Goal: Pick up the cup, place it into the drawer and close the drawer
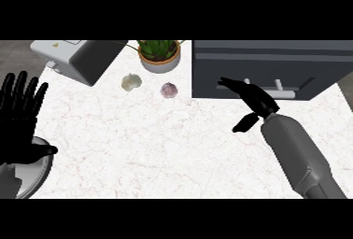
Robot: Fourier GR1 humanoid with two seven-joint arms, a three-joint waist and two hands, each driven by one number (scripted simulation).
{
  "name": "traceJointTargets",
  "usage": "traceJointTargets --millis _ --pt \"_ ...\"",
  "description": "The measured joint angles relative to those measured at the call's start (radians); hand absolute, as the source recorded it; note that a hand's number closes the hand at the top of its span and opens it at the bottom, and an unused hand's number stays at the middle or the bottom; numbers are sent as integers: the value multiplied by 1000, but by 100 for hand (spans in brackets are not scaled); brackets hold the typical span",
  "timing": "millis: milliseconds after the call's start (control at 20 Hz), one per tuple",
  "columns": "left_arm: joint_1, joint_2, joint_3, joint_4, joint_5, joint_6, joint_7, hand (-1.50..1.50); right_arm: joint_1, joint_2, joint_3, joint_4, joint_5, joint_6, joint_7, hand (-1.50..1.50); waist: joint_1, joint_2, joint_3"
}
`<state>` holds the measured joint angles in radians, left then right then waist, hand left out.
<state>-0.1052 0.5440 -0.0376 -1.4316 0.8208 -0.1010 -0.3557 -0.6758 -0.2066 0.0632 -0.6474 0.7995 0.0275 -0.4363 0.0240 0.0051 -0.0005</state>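
No cup shows in the head view. The dark grey drawer unit (269, 60) stands at the counter's back right, its front panel carrying a pale handle (279, 89). None of the drawer's inside is visible. My right hand (257, 100) is open at that front panel, its straight fingers (233, 84) lying against the panel just left of the handle and its thumb hanging down toward me. At the left edge my left hand (21, 116) rests open with fingers up, holding nothing.
A grey round dish (36, 175) lies at the front left, partly under my left hand. At the back stand a white-and-grey appliance (76, 58) and a potted plant (160, 53). A pale bulb (131, 82) and a purple bulb (169, 89) lie on the white marble counter (158, 144).
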Motion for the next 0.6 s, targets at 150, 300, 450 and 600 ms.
traceJointTargets --millis 150,300,450,600 --pt "5 0 9 -13 1 -13 12 -150 -81 -27 -41 143 -6 -9 -68 -150 12 2 0" --pt "10 -7 13 -22 -1 -21 17 -150 -159 -57 -69 241 -12 18 -117 -150 20 0 -1" --pt "9 -11 15 -9 -5 -43 18 -150 -206 -70 -83 321 -6 15 -149 -150 27 3 -1" --pt "3 -19 9 -6 -20 -49 10 -150 -235 -89 -92 371 -6 42 -191 -150 36 5 -2"
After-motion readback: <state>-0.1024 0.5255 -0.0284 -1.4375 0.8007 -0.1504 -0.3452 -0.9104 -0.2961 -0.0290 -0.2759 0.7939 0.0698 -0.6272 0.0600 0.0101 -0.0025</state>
